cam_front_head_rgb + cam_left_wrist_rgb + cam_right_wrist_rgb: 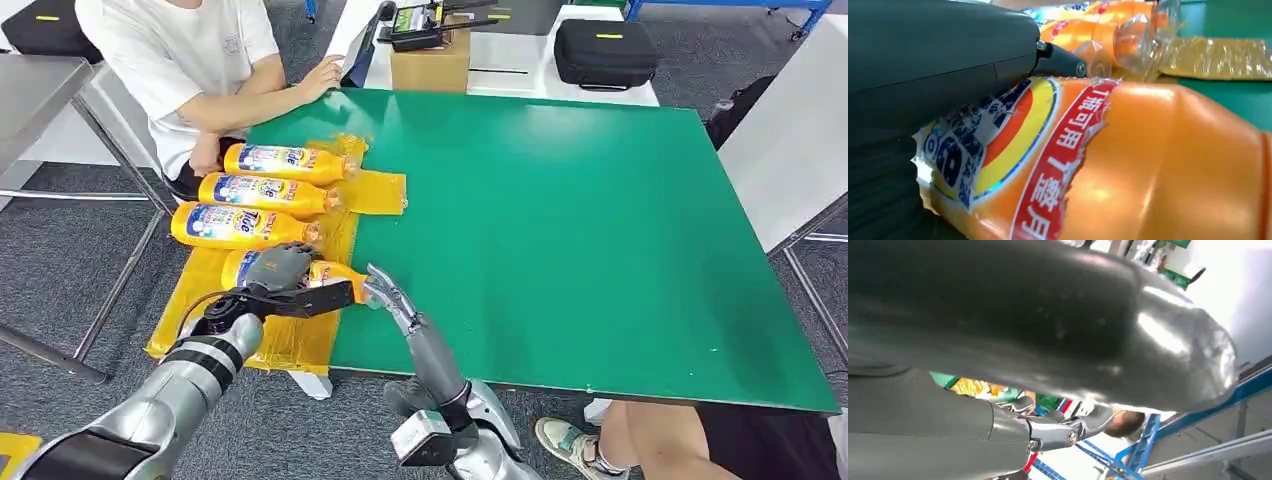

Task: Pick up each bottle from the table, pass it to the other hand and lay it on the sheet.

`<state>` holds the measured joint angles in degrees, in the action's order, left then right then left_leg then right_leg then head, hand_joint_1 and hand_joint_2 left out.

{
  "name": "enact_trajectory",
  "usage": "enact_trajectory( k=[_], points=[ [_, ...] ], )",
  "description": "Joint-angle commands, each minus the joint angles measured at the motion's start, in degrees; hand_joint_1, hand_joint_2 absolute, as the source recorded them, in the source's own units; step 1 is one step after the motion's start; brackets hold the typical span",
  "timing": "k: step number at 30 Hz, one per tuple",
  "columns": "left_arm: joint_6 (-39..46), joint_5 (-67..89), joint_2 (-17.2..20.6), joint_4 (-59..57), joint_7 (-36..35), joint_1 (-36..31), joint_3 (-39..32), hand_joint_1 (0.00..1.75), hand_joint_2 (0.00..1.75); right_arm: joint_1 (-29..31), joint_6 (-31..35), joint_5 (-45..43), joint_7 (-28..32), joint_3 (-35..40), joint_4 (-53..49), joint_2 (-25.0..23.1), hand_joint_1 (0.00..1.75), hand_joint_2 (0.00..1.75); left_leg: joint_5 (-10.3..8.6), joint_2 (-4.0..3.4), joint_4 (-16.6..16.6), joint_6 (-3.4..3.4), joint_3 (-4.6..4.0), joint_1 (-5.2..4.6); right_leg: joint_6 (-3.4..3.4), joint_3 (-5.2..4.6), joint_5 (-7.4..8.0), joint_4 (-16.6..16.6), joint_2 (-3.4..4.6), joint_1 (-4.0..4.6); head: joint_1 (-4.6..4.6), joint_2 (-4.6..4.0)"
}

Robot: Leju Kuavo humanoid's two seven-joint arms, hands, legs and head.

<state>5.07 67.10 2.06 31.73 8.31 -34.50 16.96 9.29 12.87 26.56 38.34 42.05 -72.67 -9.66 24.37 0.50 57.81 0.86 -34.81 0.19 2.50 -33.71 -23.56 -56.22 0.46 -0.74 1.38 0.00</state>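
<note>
1. Most of the nearest Tide detergent bottle (pixel 300 270) is hidden in the head view by the left hand (pixel 280 275), which lies over its label; only the orange neck end toward the green table (pixel 600 240) and a strip of label show.
2. The left wrist view is close up on that bottle (pixel 1128 165): orange body, torn red-and-white label strip, blue and yellow logo. Its cap end runs off the picture's edge.
3. The right wrist view is largely dark grey cover and thumb; a few fingers (pixel 1088 420) show, slightly curled, with nothing seen in them. The background there is blurred.
4. The left hand wraps over the nearest bottle, dark fingers (pixel 320 298) reaching along its side and thumb (pixel 1060 62) across the label. The bottle lies on the yellow sheet (pixel 290 345).
5. The right hand (pixel 388 292) sits at the table's near edge, fingertips just beside the bottle's neck end; whether they touch it I cannot tell. Its fingers look apart, holding nothing.
6. Three more Tide bottles (pixel 250 192) lie side by side on the sheet beyond the held one, necks toward the green table.
7. A person in a white shirt (pixel 180 50) sits at the far left corner, one hand (pixel 322 75) on the table edge.
8. Another person's leg and shoe (pixel 575 445) show below the table's near edge.
</note>
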Motion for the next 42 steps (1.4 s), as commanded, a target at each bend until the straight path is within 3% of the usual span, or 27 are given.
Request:
enact_trajectory(
  k=[1,12,15,19,22,26,27,30,32,35,37,42],
  points=[
    [-9.5,-5.7,2.8,-7.9,6.7,-0.9,0.9,0.00,1.75,1.8,0.3,-0.9,1.7,-1.3,4.2,0.6,0.00,0.00,0.02,-0.30,-0.2,-0.09,0.35,0.03,-0.16,0.26,0.05,0.2,0.19,0.06,0.02,0.00],
    [-12.8,-8.7,3.3,-7.9,8.9,-0.9,-0.1,0.00,1.75,2.2,0.9,-1.7,1.7,-0.7,4.7,0.7,0.00,0.00,0.02,-0.25,-0.1,-0.04,0.42,-0.01,-0.09,0.39,0.03,0.1,0.19,0.01,0.02,0.00],
    [-21.9,-19.3,5.5,-3.4,18.4,1.2,-2.5,0.00,1.75,3.5,2.6,-4.4,1.7,1.6,6.0,1.4,0.00,0.00,0.03,-0.29,-0.1,-0.05,0.43,0.00,-0.10,0.36,0.04,0.1,0.23,0.01,0.02,0.00],
    [-27.3,-34.3,8.3,11.6,22.7,8.3,-2.7,0.00,1.75,4.6,5.5,-7.8,1.7,4.4,6.4,2.8,0.00,0.00,0.06,-0.41,-0.2,-0.06,0.54,-0.01,-0.11,0.46,0.04,0.1,0.35,0.01,0.02,0.00],
    [-27.7,-50.7,4.6,29.6,20.6,18.1,-6.7,0.00,1.75,2.7,9.5,-9.7,1.7,5.1,2.2,3.8,0.00,0.00,0.06,-0.22,-0.1,0.00,0.48,-0.05,-0.05,0.44,-0.03,0.1,0.16,-0.03,0.02,0.00],
    [-27.2,-75.2,-5.7,48.7,16.4,29.1,-12.9,0.00,1.75,-1.6,19.8,-10.5,1.7,4.2,-5.8,4.7,0.00,0.00,0.10,-0.01,0.0,0.04,0.17,-0.06,-0.02,0.16,-0.13,0.0,-0.08,-0.06,0.04,0.00],
    [-25.7,-77.2,-6.6,51.9,15.7,31.3,-12.6,0.00,1.75,-2.5,22.0,-9.8,1.7,3.6,-6.6,4.8,0.00,1.75,0.16,-0.01,0.1,0.03,0.12,-0.05,-0.03,0.10,-0.19,0.0,-0.11,-0.04,0.00,0.00],
    [-19.5,-81.6,-10.5,58.3,18.8,37.3,-13.7,0.00,1.75,-5.6,26.7,-8.9,1.7,-2.1,-6.6,3.5,0.00,1.75,0.17,-0.06,0.0,0.04,-0.17,-0.10,-0.03,-0.09,-0.14,0.1,0.01,-0.08,0.00,-0.02],
    [-18.9,-85.0,-12.0,59.9,19.3,39.8,-14.4,0.00,1.75,-7.4,27.1,-9.1,1.7,-7.5,-5.7,2.1,0.00,1.75,0.20,-0.13,0.0,0.06,-0.15,-0.11,-0.04,-0.10,-0.13,0.2,0.06,-0.09,0.00,0.00],
    [-17.2,-86.8,-13.8,61.7,21.0,42.2,-16.6,0.00,1.75,-8.1,27.1,-13.9,1.7,-10.0,-3.7,2.3,0.00,1.75,0.30,-0.12,0.0,0.03,-0.06,-0.08,-0.09,-0.03,-0.19,0.2,0.02,-0.05,0.04,0.00],
    [-17.0,-87.3,-14.0,62.7,21.1,43.4,-17.5,0.00,1.75,-9.2,27.1,-14.6,1.7,-10.5,-5.0,2.2,0.00,1.75,0.26,-0.11,0.0,0.10,-0.28,-0.06,-0.02,-0.24,-0.13,0.2,0.07,-0.03,0.02,0.00],
    [-15.0,-83.6,-14.6,64.2,22.1,44.8,-18.5,0.00,1.75,-14.3,27.1,-7.0,1.7,-18.7,-10.3,-2.5,0.00,1.75,0.24,-0.02,0.0,0.09,-0.38,-0.07,0.08,-0.32,-0.22,0.1,-0.01,-0.04,0.02,0.00]
  ],
)
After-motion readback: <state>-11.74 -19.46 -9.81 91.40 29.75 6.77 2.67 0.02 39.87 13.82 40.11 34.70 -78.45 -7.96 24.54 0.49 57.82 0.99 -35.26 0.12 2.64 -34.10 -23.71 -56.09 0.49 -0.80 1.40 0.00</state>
